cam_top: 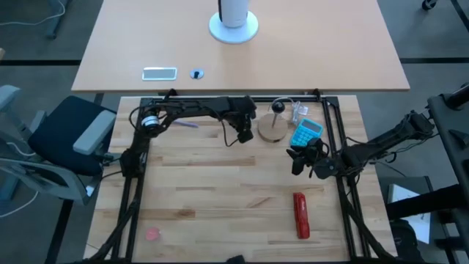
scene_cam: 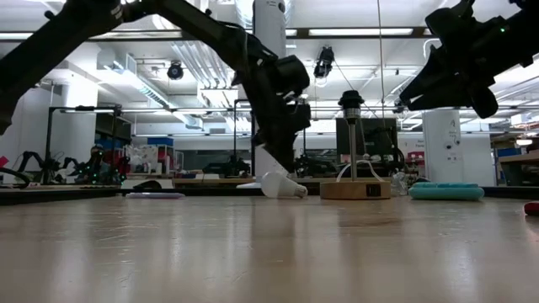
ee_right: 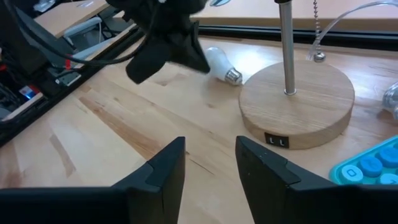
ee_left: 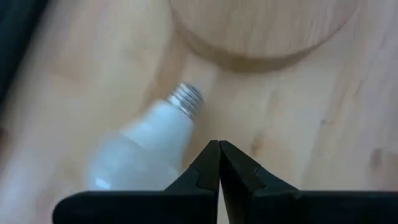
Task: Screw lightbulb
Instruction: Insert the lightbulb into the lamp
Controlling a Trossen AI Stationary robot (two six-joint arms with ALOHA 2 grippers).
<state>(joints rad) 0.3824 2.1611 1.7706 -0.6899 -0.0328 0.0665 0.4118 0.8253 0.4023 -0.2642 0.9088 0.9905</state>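
Lightbulb point(ee_right: 219, 65) lies beside wooden lamp base point(ee_right: 297, 112), closed left tool point(ee_left: 219, 163) above.

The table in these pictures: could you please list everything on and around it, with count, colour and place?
lightbulb: one, white, lying on the table beside the lamp base.
lamp base: one, wooden disc with a thin post.
calculator: one, blue, right of the base.
red object: one, near the front right.
white cylinder: one, on the far desk.
left gripper: shut, just above the lightbulb.
right gripper: open, facing the base.
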